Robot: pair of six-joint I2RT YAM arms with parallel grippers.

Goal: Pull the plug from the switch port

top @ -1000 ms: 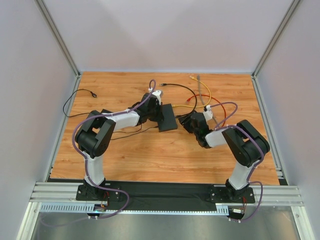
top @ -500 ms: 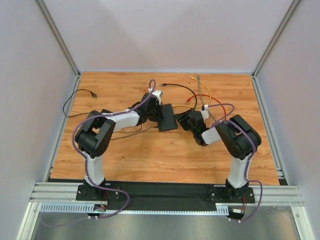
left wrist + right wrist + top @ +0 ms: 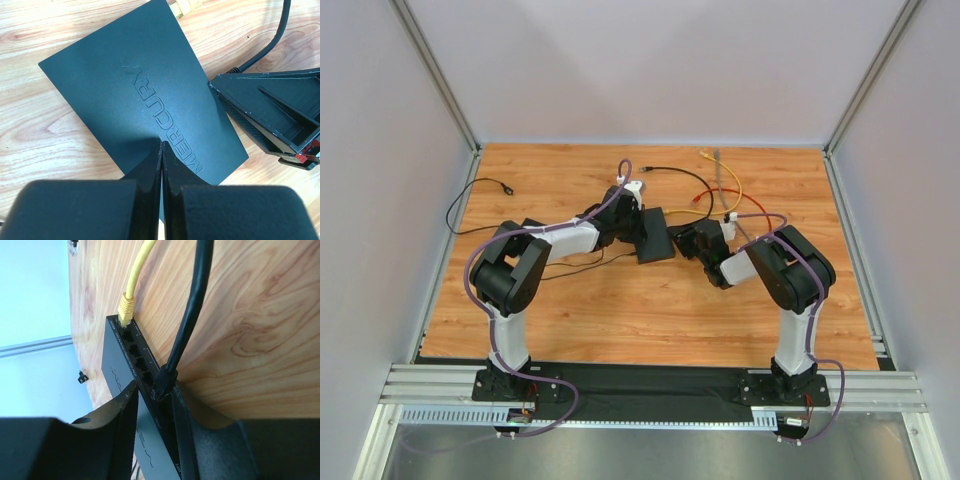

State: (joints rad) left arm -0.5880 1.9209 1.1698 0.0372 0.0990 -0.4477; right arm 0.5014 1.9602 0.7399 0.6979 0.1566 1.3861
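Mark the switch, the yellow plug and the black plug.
switch [image 3: 125,95]: left wrist view, on its flat top face.
yellow plug [image 3: 126,306]: right wrist view, on the plug body at the end port.
black plug [image 3: 164,381]: right wrist view, on the boot at its port.

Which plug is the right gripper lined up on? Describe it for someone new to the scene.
Find the flat matte black switch box on the wooden tabletop. Along its socket row, the black plug on a thick black cable sits nearest the right gripper, between its fingers. The only other, the yellow plug, is at the row's far end.
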